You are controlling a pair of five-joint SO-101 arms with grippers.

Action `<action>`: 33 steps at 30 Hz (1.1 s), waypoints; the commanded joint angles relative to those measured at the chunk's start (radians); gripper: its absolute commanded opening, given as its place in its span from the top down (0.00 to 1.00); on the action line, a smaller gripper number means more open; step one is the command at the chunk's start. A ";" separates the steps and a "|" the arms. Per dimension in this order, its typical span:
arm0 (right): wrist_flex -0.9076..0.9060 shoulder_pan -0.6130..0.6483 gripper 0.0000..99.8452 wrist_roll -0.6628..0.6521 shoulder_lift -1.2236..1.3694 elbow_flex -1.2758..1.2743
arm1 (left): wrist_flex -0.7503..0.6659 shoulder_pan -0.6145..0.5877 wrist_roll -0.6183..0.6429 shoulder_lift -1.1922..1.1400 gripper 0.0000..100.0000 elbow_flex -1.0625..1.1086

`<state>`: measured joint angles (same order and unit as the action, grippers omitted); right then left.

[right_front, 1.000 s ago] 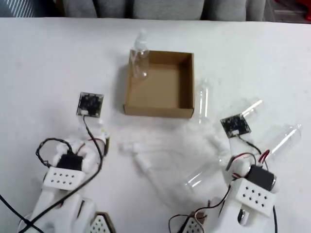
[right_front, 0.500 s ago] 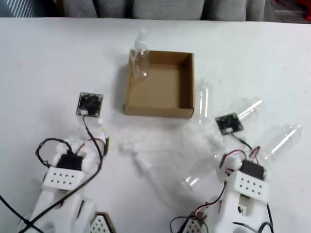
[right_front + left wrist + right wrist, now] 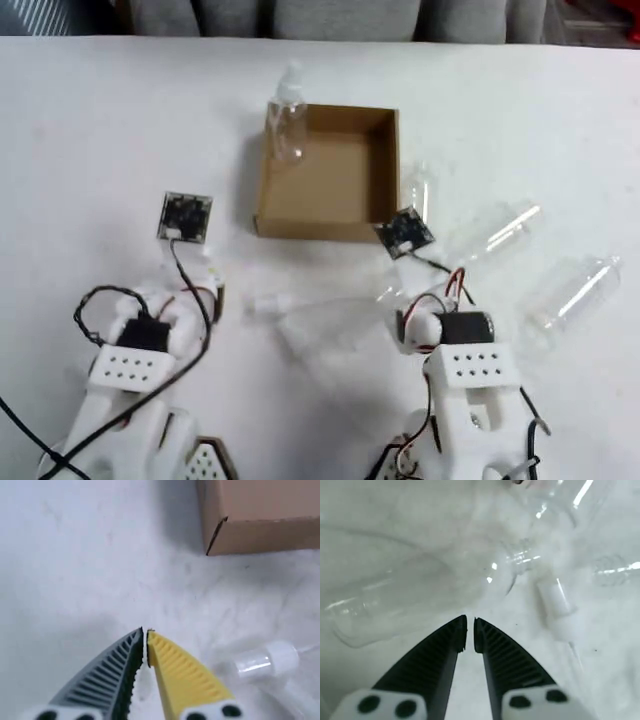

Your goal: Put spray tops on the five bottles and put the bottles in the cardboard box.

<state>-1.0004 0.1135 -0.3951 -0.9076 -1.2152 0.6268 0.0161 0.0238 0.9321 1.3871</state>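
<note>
The cardboard box (image 3: 330, 180) sits mid-table, with one bottle with a spray top (image 3: 288, 120) standing in its far left corner. Uncapped clear bottles stand or lie to the right of the box (image 3: 417, 203), (image 3: 500, 232), (image 3: 572, 290). Another clear bottle (image 3: 405, 597) lies on the table just ahead of my right gripper (image 3: 469, 623), which is shut and holds nothing. A white spray top (image 3: 555, 607) lies beside it. My left gripper (image 3: 145, 632) is shut and empty over bare table, near the box's front corner (image 3: 220, 530). A second spray top (image 3: 267, 659) lies beside it.
The left arm (image 3: 130, 355) rests at the front left and the right arm (image 3: 465, 365) at the front centre-right. Grey chair backs (image 3: 330, 18) line the far table edge. Cables trail behind both arms.
The right arm has swung left from the table's right side toward the box's front right corner. The left arm has stayed put.
</note>
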 commanded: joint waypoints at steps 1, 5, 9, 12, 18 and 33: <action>0.018 -0.064 0.98 0.044 -0.007 0.044 | -0.026 0.001 -0.014 0.027 0.97 -0.006; 0.044 -0.254 0.98 0.089 -0.007 0.043 | -0.025 0.001 -0.011 0.028 0.97 -0.028; 0.042 -0.438 0.98 0.091 0.001 0.032 | 0.055 0.044 -0.011 0.028 0.97 -0.124; 0.048 -0.564 0.98 0.083 -0.007 0.002 | 0.207 0.111 -0.011 0.028 0.97 -0.245; 0.050 -0.740 0.98 0.083 -0.007 -0.005 | 0.388 0.400 -0.012 0.021 0.97 -0.450; 0.211 -1.021 0.98 0.025 0.002 -0.034 | 0.020 0.909 -0.012 0.004 0.97 -0.367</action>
<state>-0.8332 -0.8516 -0.3230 -0.9076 -1.2551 0.7388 0.8999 0.0207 0.9321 1.0265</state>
